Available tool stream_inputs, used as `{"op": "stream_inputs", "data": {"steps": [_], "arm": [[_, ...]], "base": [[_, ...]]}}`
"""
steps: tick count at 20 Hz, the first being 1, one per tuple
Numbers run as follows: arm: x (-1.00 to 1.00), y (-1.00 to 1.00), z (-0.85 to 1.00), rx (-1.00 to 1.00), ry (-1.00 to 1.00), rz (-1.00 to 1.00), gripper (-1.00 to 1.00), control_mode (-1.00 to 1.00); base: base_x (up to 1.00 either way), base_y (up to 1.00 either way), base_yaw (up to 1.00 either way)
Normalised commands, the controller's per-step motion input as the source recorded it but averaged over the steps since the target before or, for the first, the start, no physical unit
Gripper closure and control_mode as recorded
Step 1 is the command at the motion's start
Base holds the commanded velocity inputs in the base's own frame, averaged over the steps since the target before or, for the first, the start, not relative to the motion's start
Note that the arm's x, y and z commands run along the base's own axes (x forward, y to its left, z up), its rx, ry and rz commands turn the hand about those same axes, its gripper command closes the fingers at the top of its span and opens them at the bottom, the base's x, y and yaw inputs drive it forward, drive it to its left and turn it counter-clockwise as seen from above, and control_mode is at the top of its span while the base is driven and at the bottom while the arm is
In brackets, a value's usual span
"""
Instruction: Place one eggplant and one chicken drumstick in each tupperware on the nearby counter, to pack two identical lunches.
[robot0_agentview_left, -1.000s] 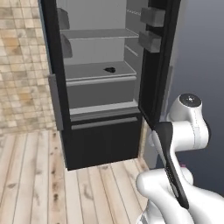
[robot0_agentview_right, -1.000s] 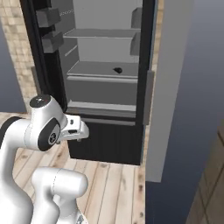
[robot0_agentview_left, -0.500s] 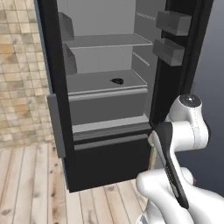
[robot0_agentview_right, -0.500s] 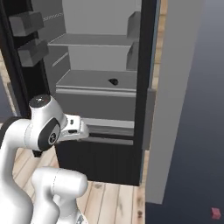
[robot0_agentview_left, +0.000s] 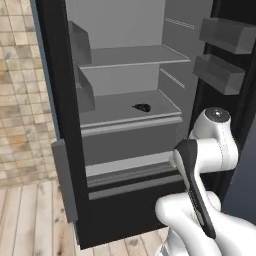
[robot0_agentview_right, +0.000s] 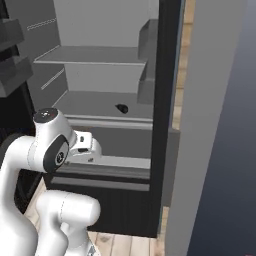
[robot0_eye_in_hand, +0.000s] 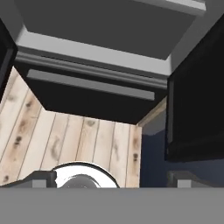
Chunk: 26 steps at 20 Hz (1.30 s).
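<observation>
Gripper (robot0_eye_in_hand: 109, 181) open and empty, aimed down at the fridge's (robot0_agentview_left: 65, 125) lower drawer; dark item, likely eggplant (robot0_agentview_left: 142, 107), on the middle shelf, ungrasped.

Small dark eggplant (robot0_agentview_left: 142, 107), lying on fridge shelf (robot0_agentview_left: 120, 111)

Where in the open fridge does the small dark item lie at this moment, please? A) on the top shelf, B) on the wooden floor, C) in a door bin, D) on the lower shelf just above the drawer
D: the small dark item rests on the lower shelf, beneath the upper shelf and above the drawer front of the open fridge.
</observation>
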Motion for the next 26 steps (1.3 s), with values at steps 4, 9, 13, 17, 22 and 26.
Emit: {"op": "stream_inputs", "data": {"steps": [4,9,13,17,22,26], "arm": [[0.00,0.00,0.00,0.00,0.00,0.00,-1.00,1.00],[0.00,0.00,0.00,0.00,0.00,0.00,-1.00,1.00],[0.00,0.00,0.00,0.00,0.00,0.00,-1.00,1.00],[0.40,0.22,0.00,0.00,-0.09,0.00,-1.00,-1.00],[0.32,0.11,0.00,0.00,-0.14,-0.01,-1.00,-1.00],[0.37,0.00,0.00,0.00,-0.15,-0.08,-1.00,-1.00]], "base": [[0.76,0.31,-0.06],[0.70,0.30,-0.06],[0.55,0.23,-0.04],[0.00,0.00,0.00],[0.00,0.00,0.00],[0.00,0.00,0.00]]}}
